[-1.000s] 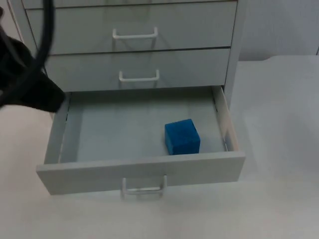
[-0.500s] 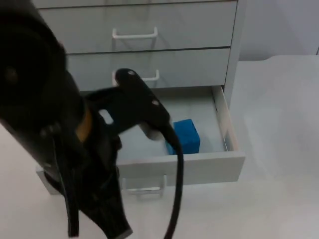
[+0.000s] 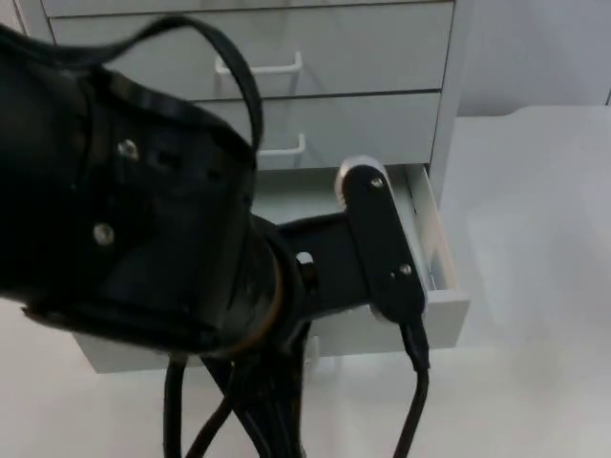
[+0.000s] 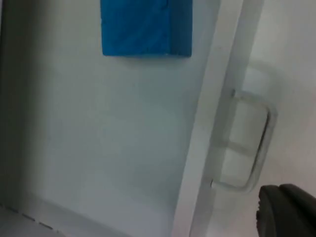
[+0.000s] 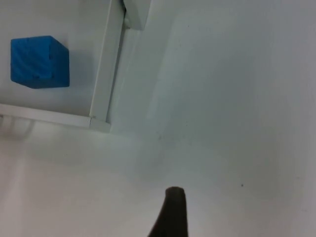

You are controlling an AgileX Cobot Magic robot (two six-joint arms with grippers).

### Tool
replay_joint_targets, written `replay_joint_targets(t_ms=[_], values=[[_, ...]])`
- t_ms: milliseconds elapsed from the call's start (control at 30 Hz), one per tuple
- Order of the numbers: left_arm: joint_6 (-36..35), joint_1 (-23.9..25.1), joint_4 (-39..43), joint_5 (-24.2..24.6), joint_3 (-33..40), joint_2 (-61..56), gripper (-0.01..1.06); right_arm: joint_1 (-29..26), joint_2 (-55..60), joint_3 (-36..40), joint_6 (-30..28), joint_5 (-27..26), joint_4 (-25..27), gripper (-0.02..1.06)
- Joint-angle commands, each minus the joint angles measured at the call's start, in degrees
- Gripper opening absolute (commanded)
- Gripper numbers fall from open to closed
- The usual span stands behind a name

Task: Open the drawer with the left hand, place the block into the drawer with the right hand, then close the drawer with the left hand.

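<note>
The cabinet's bottom drawer (image 3: 431,239) stands pulled out. A blue block (image 4: 145,27) lies on the drawer's floor near the front panel, and the same block (image 5: 39,61) lies close to the drawer's right side wall in the right wrist view. My left arm (image 3: 143,239) hangs low over the drawer and covers most of it in the top view. The left gripper (image 4: 289,212) is just outside the front panel, beside the white drawer handle (image 4: 249,143) and not touching it. My right gripper (image 5: 170,212) hovers over bare table to the right of the drawer, holding nothing that I can see.
Two upper drawers (image 3: 363,48) of the white cabinet are shut, each with a white handle (image 3: 258,67). The white table top (image 3: 535,286) stretches to the right of the cabinet and in front of the drawer.
My left arm has swept in from the upper left and now covers the drawer and block in the top view. Drawer and block have not moved.
</note>
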Motion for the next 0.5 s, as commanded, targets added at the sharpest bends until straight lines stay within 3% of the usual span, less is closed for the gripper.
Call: replay_joint_targets(t_ms=[0, 133, 467], values=[[-1.1, -0.3, 1.8, -1.4, 0.2, 0.7, 0.00, -0.4, -0.6, 0.2, -0.6, -0.3, -0.3, 0.70], [-1.7, -0.3, 4.7, -2.9, 0.2, 2.9, 0.00, -0.4, -0.6, 0.2, -0.6, -0.5, -0.3, 0.70], [-13.1, -0.2, 18.7, -1.0, 0.2, 9.4, 0.00, -0.4, -0.6, 0.2, -0.6, -0.8, -0.3, 0.70]])
